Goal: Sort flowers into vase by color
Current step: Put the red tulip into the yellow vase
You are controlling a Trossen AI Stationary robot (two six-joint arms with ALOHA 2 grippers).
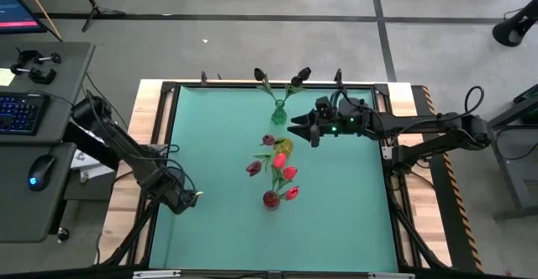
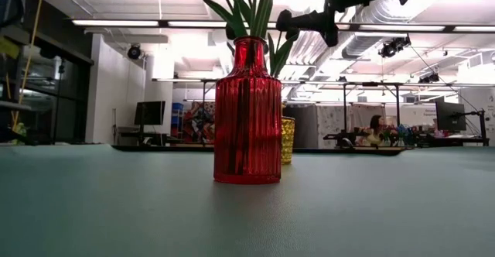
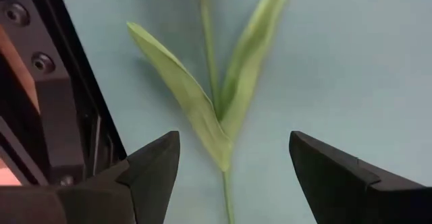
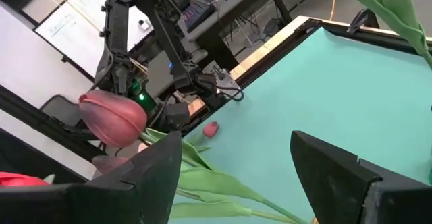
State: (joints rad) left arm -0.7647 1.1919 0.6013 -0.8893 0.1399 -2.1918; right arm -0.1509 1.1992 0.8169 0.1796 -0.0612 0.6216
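Centrally, red vase (image 2: 247, 114), yellow vase (image 2: 287, 139) behind

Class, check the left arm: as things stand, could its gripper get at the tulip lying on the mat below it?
Probably yes. The left gripper hangs open over the tulip, its stem lying flat on the mat between the fingers, nothing covering it. The right gripper is far off.

Left gripper (image 1: 195, 200) low at the near left edge, fingers (image 3: 152, 166) spread apart and empty, arm folded back toward the left. Right gripper (image 1: 296, 128) reaching in from the right, raised, fingers (image 4: 337, 166) parted, nothing between them.
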